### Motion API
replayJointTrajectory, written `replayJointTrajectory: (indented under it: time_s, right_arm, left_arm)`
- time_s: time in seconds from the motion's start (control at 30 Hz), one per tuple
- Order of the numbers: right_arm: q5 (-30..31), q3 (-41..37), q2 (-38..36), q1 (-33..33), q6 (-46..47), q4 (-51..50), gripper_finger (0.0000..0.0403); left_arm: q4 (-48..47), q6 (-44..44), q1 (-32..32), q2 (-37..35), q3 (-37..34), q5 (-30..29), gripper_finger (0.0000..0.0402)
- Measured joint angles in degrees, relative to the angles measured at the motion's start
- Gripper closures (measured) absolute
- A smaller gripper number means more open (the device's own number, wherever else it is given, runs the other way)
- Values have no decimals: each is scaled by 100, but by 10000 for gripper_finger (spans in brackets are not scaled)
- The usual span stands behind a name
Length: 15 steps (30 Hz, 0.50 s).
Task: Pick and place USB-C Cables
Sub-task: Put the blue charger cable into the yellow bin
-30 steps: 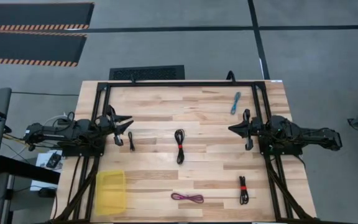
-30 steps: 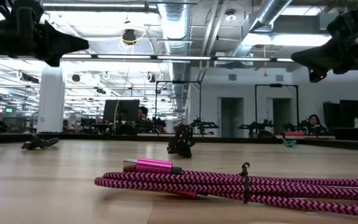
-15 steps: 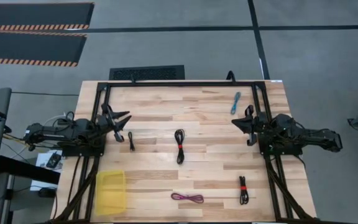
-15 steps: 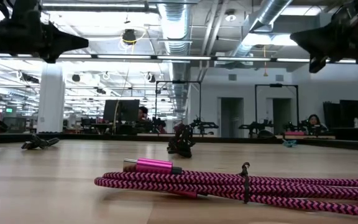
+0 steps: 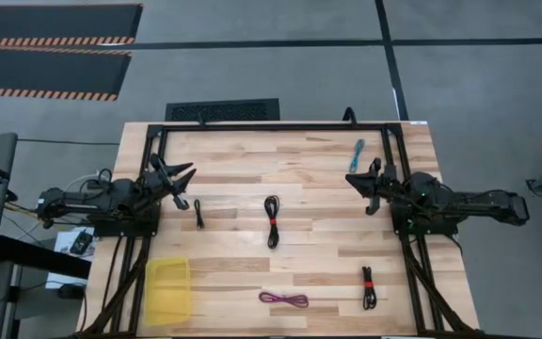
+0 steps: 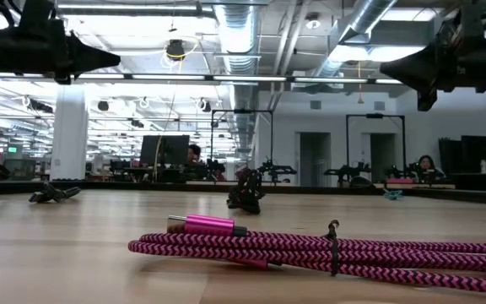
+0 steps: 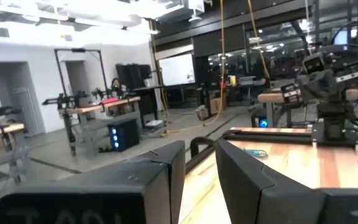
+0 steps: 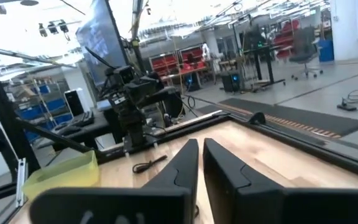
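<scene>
Several cable bundles lie flat on the wooden table: teal-blue (image 5: pixel 357 155) near the far right, a small black one (image 5: pixel 198 213), a longer black one (image 5: pixel 272 221) mid-table, magenta (image 5: pixel 283 298) (image 6: pixel 327 249) near the front, and black with a red tie (image 5: pixel 368 286). My left gripper (image 5: pixel 191 171) (image 7: pixel 200 144) hovers at the left side above the small black cable, its fingers a narrow gap apart. My right gripper (image 5: pixel 350 177) (image 8: pixel 201 142) hovers at the right side, just on the near side of the teal cable, slightly open. Both hold nothing.
A yellow bin (image 5: pixel 168 290) sits at the near left corner. A black metal frame (image 5: pixel 271 126) runs along the far edge and down both sides of the table. Bare wood lies between the cables.
Both grippers have swung their tips toward the table's far edge while staying above the table. The right one has also drawn closer to the teal cable. The cables have not moved.
</scene>
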Motion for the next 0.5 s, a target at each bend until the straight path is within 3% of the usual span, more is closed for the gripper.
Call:
replayJointTrajectory:
  time_s: [0.27,0.4,0.5]
  right_arm:
    - [1022,9,1538,0,133,1192,281]
    - [2124,215,2229,-162,622,1030,247]
    - [2513,495,2662,-530,1158,534,226]
  left_arm:
    - [-63,-311,205,0,0,4,320]
    - [-98,-333,216,0,0,6,320]
    - [-117,-322,216,0,0,-36,320]
